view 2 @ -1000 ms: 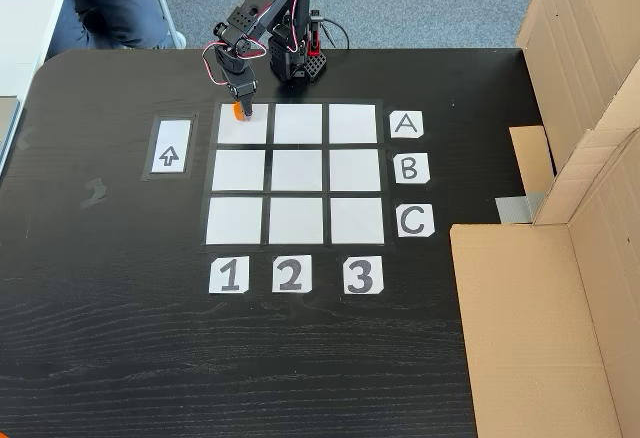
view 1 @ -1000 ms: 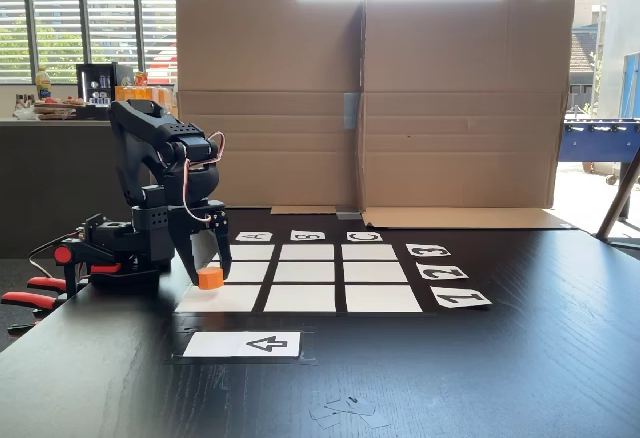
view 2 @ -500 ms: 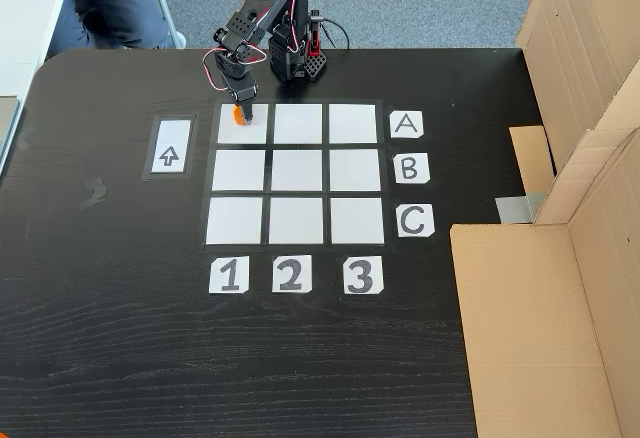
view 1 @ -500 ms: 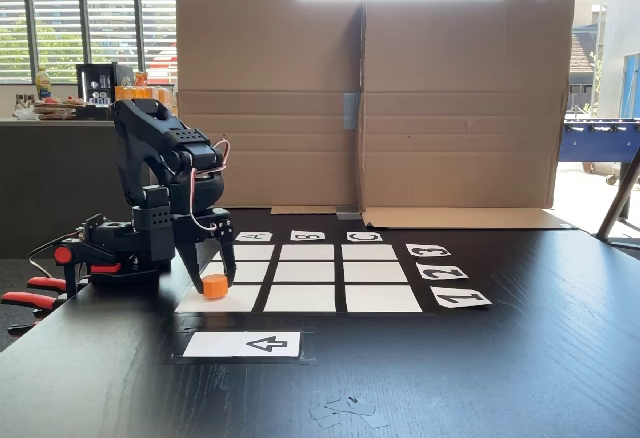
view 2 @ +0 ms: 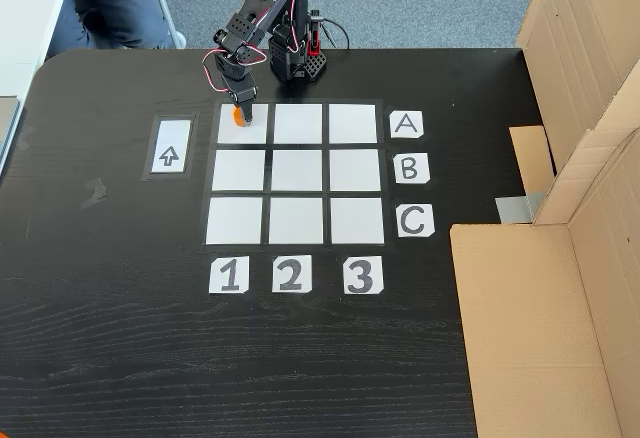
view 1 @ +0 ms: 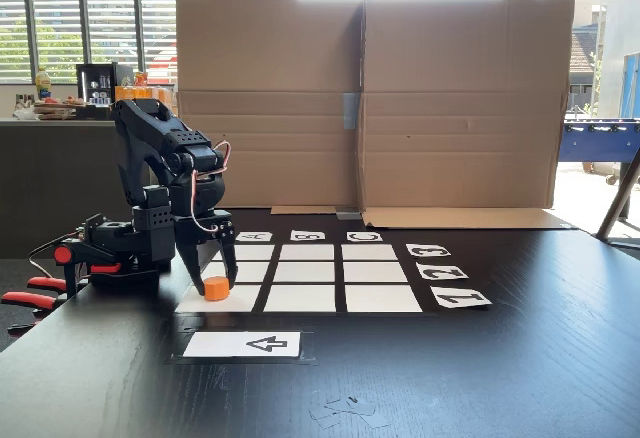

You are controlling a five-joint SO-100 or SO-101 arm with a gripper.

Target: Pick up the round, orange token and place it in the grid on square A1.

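Orange plastic marks the token (view 1: 216,288), a squat cylinder sitting on square A1 (view 1: 235,299), the corner of the grid (view 1: 308,274) nearest the arm's base. In a fixed view from the front, the claw (view 1: 213,283) points straight down with its two black fingers spread, one on each side of the token; whether either finger touches it is too fine to tell. From above, in another fixed view, the claw (view 2: 239,113) hangs over the top edge of square A1 (view 2: 250,130) and covers most of the token (view 2: 237,116), leaving an orange sliver. Just beside the grid (view 2: 296,173), a white card with a black arrow (view 2: 170,147) lies on the dark desk (view 2: 120,308). Cardboard panels (view 1: 370,98) stand behind.
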